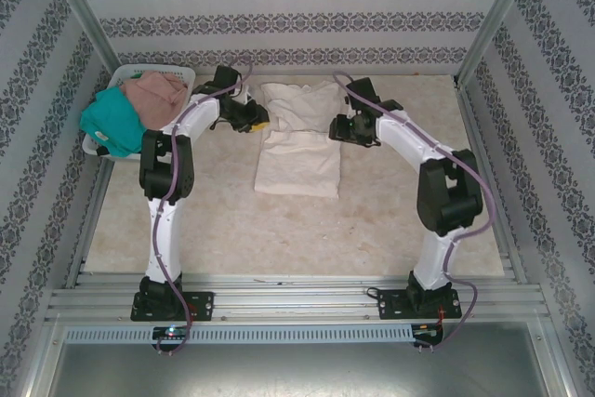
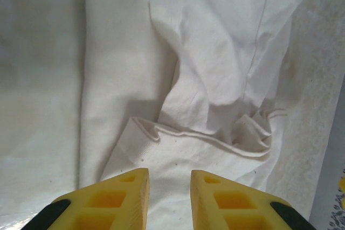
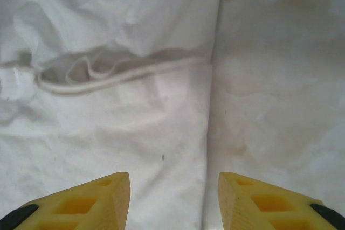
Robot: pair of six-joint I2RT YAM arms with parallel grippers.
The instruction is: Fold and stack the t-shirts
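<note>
Counting three: cream t-shirt (image 1: 299, 157), teal t-shirt (image 1: 113, 124), pink t-shirt (image 1: 158, 94).

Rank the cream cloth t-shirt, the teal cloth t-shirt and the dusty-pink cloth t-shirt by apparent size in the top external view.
1. Cream cloth t-shirt, laid out on the table.
2. Teal cloth t-shirt and dusty-pink cloth t-shirt, bunched at the white plastic lattice basket, look alike; unranked.

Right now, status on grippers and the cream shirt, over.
Left gripper open above cream shirt, left side. Right gripper open at its right edge. Shirt on table, far end bunched. Teal shirt, pink shirt in basket, far left.
</note>
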